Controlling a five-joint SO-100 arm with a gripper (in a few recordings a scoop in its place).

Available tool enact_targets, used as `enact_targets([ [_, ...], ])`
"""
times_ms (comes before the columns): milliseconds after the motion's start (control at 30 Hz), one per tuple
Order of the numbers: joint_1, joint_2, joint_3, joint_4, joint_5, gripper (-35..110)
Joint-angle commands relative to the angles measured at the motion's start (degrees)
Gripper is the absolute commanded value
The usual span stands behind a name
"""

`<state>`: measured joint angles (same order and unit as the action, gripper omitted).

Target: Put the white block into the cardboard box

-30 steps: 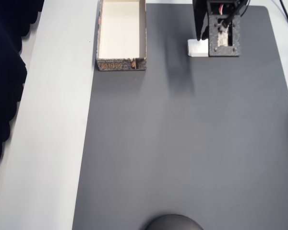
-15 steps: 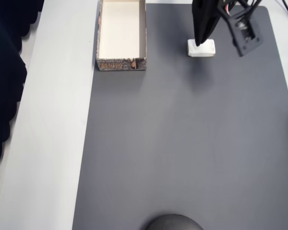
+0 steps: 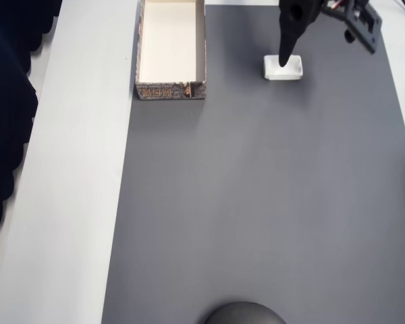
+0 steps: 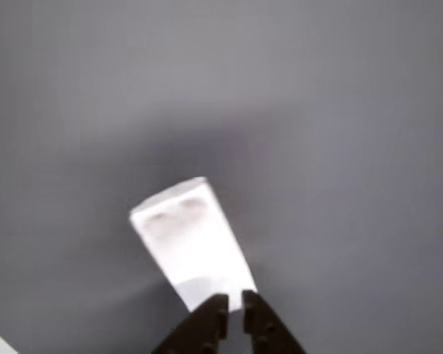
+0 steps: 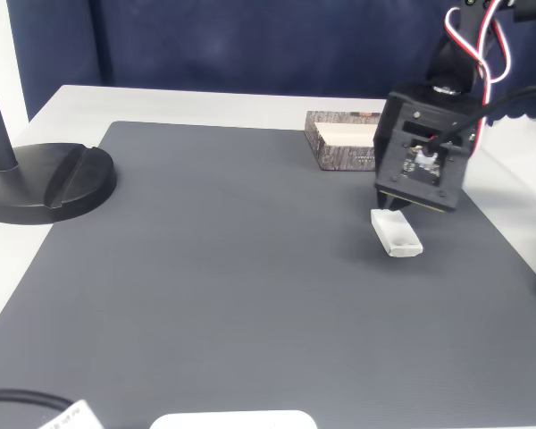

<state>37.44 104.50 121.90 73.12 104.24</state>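
The white block (image 3: 288,70) lies flat on the dark grey mat, to the right of the cardboard box (image 3: 170,90) in the overhead view. My gripper (image 3: 283,61) comes down from the top edge, its black tips over the block's upper left part. The wrist view has the block (image 4: 192,240) lying slantwise, with the gripper (image 4: 232,306) at its near end. The two fingers stand almost together with nothing between them. From the fixed view the block (image 5: 396,232) sits just below the black wrist housing, and the box (image 5: 343,148) stands behind it. I cannot tell whether the tips touch the block.
The mat (image 3: 256,202) covers most of the table, with a white strip (image 3: 74,169) along the left. A black round stand base (image 5: 49,179) sits at the mat's far side from the box. A dark blue curtain hangs behind the table.
The wrist housing that covered the block's right part has swung up and to the right. Just the finger tips are over the block now. The block and the box have not moved.
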Motion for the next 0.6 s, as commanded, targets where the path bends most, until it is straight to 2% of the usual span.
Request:
enact_targets([
  [0, -0.5, -0.3, -3.5, 3.9, 6.2, -2],
  [400, -0.5, -1.1, -4.7, 3.7, 25.4, -2],
  [567, 0.0, -1.1, -4.6, 3.7, 27.9, -2],
])
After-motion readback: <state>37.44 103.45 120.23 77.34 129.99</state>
